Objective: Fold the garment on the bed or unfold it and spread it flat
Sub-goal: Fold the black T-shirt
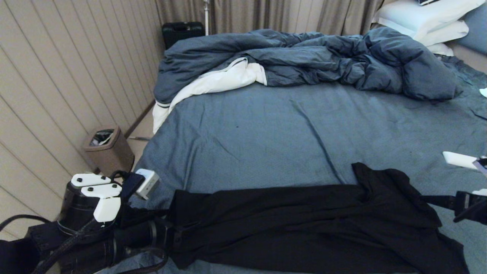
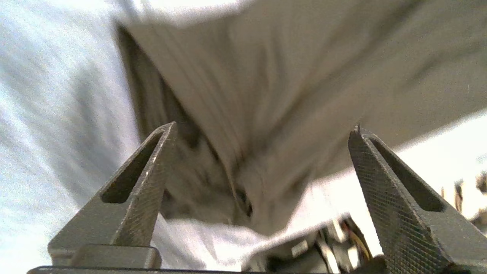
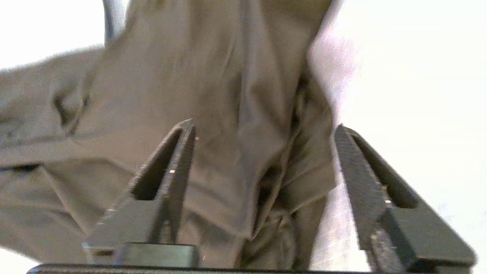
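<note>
At the near left, the left gripper [image 2: 262,129] has its fingers spread wide, released, with the left end of the garment [image 1: 304,224] lying loose between them. The garment is a long black band, bunched and wrinkled, across the near edge of the bed [image 1: 266,129]. Far behind it lies the dark-blue duvet [image 1: 342,61]. At the near right, the right gripper [image 3: 264,127] is also released, with bunched cloth between its fingers.
</note>
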Tool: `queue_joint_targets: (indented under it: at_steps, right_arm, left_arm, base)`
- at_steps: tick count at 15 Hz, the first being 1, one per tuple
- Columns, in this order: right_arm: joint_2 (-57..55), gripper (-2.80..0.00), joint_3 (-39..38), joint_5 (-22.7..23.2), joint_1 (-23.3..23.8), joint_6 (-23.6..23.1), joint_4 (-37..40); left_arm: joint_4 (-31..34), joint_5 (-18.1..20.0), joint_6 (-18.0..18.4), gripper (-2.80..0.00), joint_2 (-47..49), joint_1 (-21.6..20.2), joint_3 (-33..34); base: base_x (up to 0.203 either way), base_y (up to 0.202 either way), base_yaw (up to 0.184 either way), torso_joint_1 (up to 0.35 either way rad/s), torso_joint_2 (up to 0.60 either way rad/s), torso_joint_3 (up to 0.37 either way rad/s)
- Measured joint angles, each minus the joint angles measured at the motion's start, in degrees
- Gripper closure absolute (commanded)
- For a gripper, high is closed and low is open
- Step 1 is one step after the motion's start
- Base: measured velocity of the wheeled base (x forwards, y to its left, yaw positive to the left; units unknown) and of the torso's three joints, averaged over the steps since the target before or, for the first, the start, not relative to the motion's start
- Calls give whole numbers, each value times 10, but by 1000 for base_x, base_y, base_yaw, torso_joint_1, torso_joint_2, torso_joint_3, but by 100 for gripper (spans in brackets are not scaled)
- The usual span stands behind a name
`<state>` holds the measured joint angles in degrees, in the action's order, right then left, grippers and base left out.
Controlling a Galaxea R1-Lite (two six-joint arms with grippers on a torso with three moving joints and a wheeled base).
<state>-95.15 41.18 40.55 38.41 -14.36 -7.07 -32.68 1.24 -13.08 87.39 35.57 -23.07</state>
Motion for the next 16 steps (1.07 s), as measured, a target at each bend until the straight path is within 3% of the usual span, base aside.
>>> queue_joint_targets:
  at_steps: [1,5,11,14,16]
  right_arm:
    - [1,-280,9,-1,4,4,0]
    - [-8,-280,40,-2,10,16,2]
    - [-89,-280,97,-11,3,56,1]
    - [-133,-280,128,-53,-19,70,1]
    - [-150,-280,148,-57,-32,100,2]
  left_arm:
    - [16,-7,0,0,-3,-3,-18]
    - [58,-17,-1,0,-4,-32,-91]
    - [64,-104,-15,0,8,-54,-122]
    - [59,-106,-28,0,14,-55,-116]
    - [58,-104,-29,0,20,-55,-112]
  base:
    - [0,0,0,0,0,0]
    - [0,0,0,0,0,0]
    - [0,0,0,0,0,0]
    - [0,0,0,0,0,0]
    - [0,0,0,0,0,0]
